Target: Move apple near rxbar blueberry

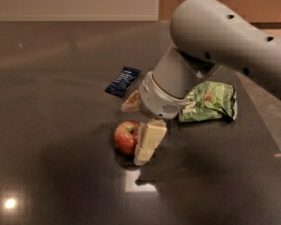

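Observation:
The red apple sits on the dark table, front of centre. The rxbar blueberry, a flat navy wrapper, lies behind it and a little to the left, a good way apart. My gripper reaches down from the grey arm at the right and stands open. One cream finger stands against the apple's right side. The other finger shows behind the apple, apart from it. The apple rests on the table, not lifted.
A crinkled green bag lies to the right, partly behind the arm's wrist. The dark tabletop has bright light reflections at the front left. Its right edge runs diagonally at the far right.

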`<state>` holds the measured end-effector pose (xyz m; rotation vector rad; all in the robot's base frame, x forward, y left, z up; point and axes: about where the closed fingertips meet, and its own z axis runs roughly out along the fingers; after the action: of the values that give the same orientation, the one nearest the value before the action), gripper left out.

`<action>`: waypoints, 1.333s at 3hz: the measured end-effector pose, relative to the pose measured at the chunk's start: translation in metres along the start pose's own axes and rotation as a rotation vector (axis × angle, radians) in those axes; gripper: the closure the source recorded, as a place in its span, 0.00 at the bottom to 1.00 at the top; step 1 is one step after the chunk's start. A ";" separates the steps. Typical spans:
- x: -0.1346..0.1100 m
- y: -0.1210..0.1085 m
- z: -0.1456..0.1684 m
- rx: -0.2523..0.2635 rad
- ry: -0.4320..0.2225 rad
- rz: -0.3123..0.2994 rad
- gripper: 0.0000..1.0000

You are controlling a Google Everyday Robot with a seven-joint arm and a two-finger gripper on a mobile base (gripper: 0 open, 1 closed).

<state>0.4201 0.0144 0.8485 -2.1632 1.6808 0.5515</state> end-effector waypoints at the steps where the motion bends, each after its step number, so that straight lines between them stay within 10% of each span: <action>1: -0.002 0.002 0.000 -0.007 -0.012 -0.007 0.42; 4: -0.007 -0.048 -0.028 0.099 -0.008 0.022 1.00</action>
<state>0.4681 0.0179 0.8774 -2.0727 1.6928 0.4721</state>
